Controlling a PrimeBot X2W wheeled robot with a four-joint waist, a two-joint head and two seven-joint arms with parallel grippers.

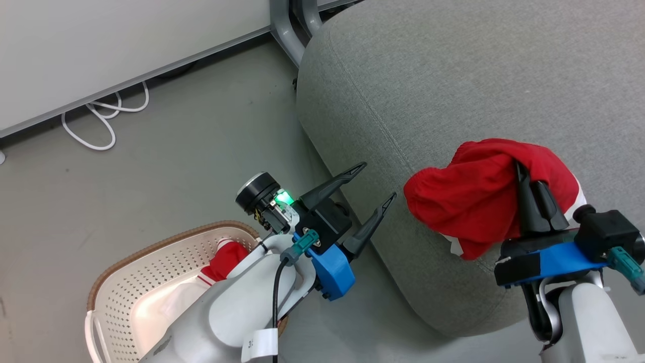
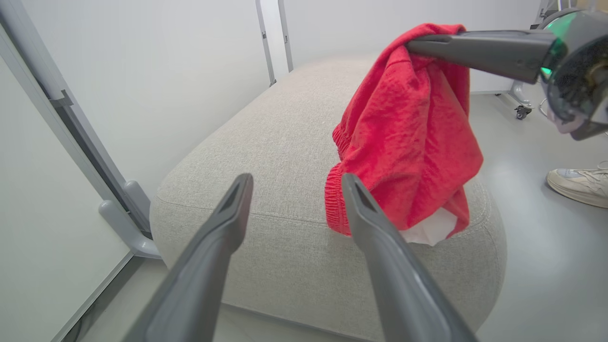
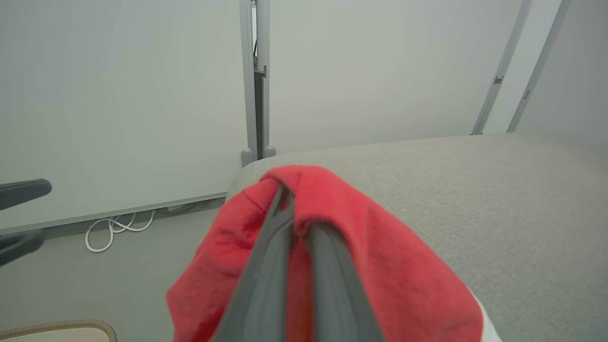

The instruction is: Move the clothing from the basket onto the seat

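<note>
Clothing over seat corner edge

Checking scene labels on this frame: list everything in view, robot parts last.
plain red fabric garment with white edge: 1, red, hanging from the right gripper over the seat
red striped fabric garment: 1, red and white, in the basket, partly hidden
oval cream perforated plastic basket with brown rim: 1, cream, on the floor left of the seat
large grey upholstered seat: 1, grey, ahead
white cable: 1, white, looped on the floor by the wall panel
grey panel legs: 2, grey, behind the seat
person's pale shoe: 1, off-white, on the floor past the seat
left gripper: 1, dark, open, beside the seat
right gripper: 1, dark, shut on the plain garment
</note>
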